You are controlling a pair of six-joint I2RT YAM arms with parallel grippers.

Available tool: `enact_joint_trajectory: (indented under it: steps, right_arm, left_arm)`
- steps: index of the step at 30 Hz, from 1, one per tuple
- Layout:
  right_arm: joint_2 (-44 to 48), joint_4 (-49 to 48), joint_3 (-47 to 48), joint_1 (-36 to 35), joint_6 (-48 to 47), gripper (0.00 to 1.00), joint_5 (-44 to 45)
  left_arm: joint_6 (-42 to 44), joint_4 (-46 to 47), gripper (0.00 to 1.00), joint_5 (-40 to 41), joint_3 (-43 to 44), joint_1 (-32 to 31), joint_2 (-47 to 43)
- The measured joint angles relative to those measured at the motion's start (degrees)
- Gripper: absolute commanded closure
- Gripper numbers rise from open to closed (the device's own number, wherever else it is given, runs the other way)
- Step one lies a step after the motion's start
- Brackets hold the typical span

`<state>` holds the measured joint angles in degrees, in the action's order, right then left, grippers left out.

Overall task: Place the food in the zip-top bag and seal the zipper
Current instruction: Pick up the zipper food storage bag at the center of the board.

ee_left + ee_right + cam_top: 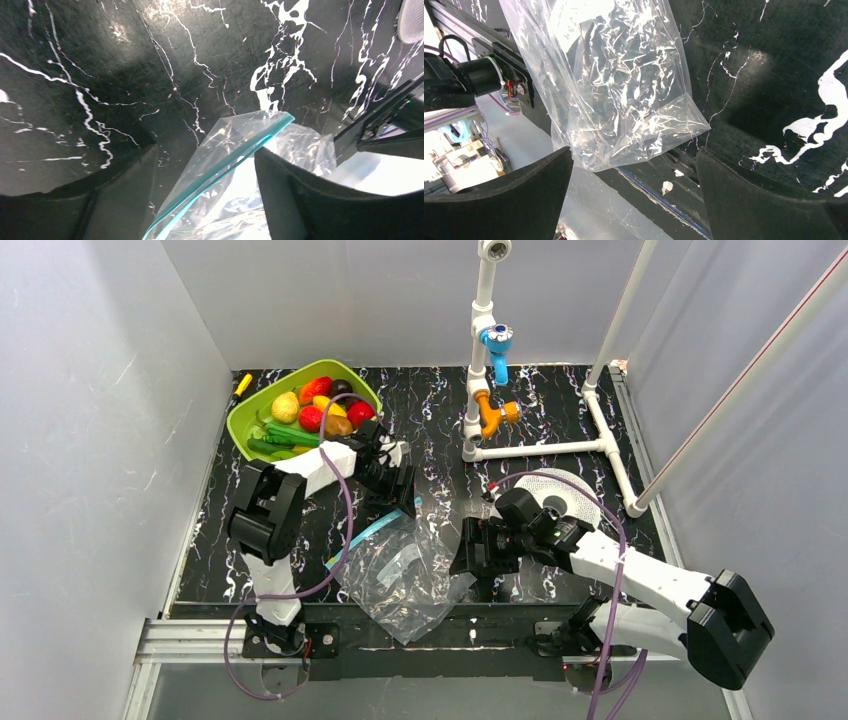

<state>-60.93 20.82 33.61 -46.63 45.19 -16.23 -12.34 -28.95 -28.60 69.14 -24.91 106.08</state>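
Closest to the lens, found the dark fingers (115, 200) of the left pincer (205, 170) spread apart and gripping nothing, with the zipper (235, 152) passing loose through the gap. Traced that teal strip slantwise, from lower left to upper right of the left wrist view. Read the same slant in the top view, along the upper-left edge of the zip-top bag (405, 575). Placed the bag at lower centre of the top view, crumpled on the black marbled surface (560, 400), mouth toward upper left, closed end spilling over the near edge. Found the right pincer (468, 548) just beside the bag's right flank, likewise released, nothing held. Judged the left arm nearer the mouth and better set for taking the strip, long axis at an angle across the gap. Spotted the food (320, 410) piled in the lime-green tray (236, 428) at upper left, well apart from the bag, none inside yet.
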Motion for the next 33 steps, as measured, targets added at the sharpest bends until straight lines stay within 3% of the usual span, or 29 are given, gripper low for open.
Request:
enact_joint_trajectory:
  steps: [3,5,12,18,25,33]
  right_arm:
    - [-1.5,-0.5,0.7,0.0,0.9,0.02,0.0]
    - [-2.6,-1.1,0.7,0.0,1.4,0.02,-0.3]
    - [-5.5,-1.1,2.2,0.0,1.1,0.02,1.0]
    - [-5.7,0.8,9.7,-2.2,0.4,0.02,6.6]
    - [-5.9,1.7,20.1,-10.8,-2.1,0.03,18.8]
    - [-9.3,-1.6,25.8,-23.4,-9.0,0.02,33.2]
  left_arm:
    - [-0.2,-0.6,0.88,0.6,0.3,-0.7,1.1]
    - [-0.1,-1.2,0.99,1.2,0.7,-1.2,1.3]
    - [-0.5,-3.3,1.0,5.0,1.2,-1.4,-3.8]
    - [-8.3,-1.3,1.0,12.3,-5.9,-1.0,-24.5]
    - [-30.3,-2.9,1.0,27.6,-13.3,-1.0,-45.7]
    - [-52.6,-10.1,1.0,34.9,-15.5,-0.8,-54.1]
